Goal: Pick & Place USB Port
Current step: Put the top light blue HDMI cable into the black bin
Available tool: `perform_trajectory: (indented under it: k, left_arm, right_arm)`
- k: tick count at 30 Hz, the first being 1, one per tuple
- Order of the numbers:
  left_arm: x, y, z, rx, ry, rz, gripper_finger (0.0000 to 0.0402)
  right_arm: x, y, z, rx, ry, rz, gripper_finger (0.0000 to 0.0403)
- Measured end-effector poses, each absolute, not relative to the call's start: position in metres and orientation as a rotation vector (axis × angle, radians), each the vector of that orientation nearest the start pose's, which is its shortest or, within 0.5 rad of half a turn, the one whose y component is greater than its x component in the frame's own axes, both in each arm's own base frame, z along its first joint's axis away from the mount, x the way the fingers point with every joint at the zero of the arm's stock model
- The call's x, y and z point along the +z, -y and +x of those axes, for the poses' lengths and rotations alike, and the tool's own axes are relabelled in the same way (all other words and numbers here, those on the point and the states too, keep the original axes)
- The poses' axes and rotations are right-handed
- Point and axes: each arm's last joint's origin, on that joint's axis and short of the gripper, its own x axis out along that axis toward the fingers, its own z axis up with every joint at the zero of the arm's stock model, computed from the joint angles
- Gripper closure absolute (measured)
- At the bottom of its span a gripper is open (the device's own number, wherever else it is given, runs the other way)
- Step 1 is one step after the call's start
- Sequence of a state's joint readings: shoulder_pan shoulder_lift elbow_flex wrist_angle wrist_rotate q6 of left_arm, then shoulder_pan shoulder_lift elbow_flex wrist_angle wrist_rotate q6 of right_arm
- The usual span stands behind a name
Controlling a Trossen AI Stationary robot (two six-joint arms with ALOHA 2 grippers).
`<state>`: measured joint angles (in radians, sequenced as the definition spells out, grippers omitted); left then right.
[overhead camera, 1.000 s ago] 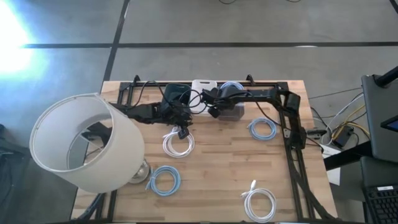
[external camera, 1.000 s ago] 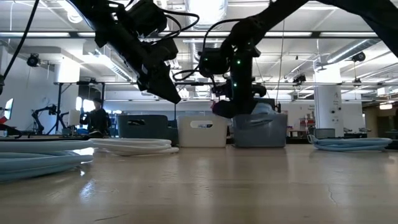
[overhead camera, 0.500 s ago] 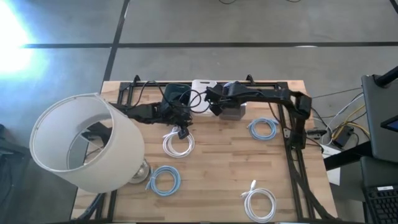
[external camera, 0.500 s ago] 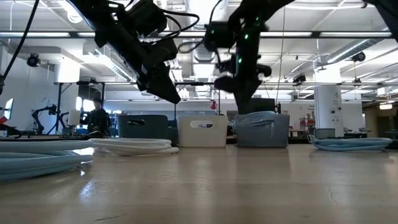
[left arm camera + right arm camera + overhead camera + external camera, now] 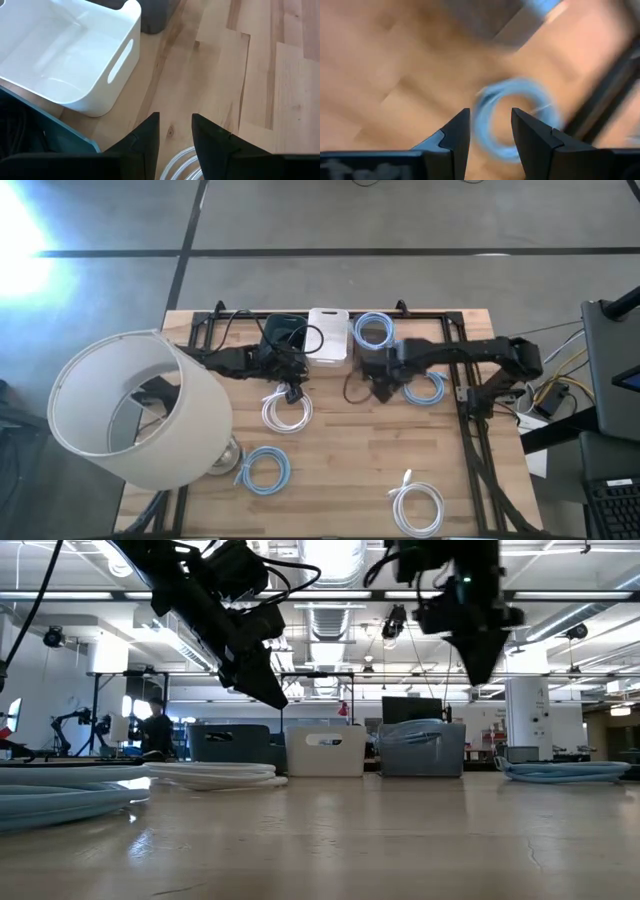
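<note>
We see the right gripper (image 5: 490, 131) with jaws spread and empty, hovering above a blue cable coil (image 5: 423, 388) lying flat on the wooden tabletop (image 5: 340, 460); motion blur hides the cable's plug direction. The left gripper (image 5: 175, 131), jaws also parted, hangs by the white bin (image 5: 70, 55), above a white coil (image 5: 286, 412). Another blue coil (image 5: 373, 330) fills the grey bin. A lampshade (image 5: 135, 410) hides the table's left corner.

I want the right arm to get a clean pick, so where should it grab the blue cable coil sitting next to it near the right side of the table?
The blue cable coil lies flat on the table, an open loop with a bare centre. Probably best to come straight down from above with the right gripper and pinch across one side of the ring, one finger inside the loop and one outside. The bundled strands there look narrow enough to close on.
</note>
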<state>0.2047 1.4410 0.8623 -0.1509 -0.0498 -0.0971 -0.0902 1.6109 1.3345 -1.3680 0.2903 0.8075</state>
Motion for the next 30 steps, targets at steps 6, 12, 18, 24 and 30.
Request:
perform_trajectory:
  k: [6, 12, 18, 24, 30]
  left_arm:
    - [0.217, -0.062, 0.289, 0.278, -0.717, -0.149, 0.0284]
    - [0.217, -0.061, 0.289, 0.275, -0.717, -0.15, 0.0284]
    - [0.217, -0.062, 0.289, 0.277, -0.716, -0.155, 0.0284]
    - [0.217, -0.062, 0.289, 0.278, -0.715, -0.156, 0.0284]
    - [0.217, -0.062, 0.289, 0.28, -0.715, -0.157, 0.0284]
  right_arm:
    - [0.219, 0.0, 0.251, -0.748, -1.411, 0.604, 0.0272]
    - [0.18, -0.004, 0.225, -0.777, -1.506, 0.58, 0.0273]
    - [0.16, 0.007, 0.213, -0.838, -1.52, 0.579, 0.0273]
    - [0.153, 0.019, 0.211, -0.862, -1.475, 0.481, 0.0273]
    - [0.15, 0.025, 0.212, -0.83, -1.468, 0.466, 0.0273]
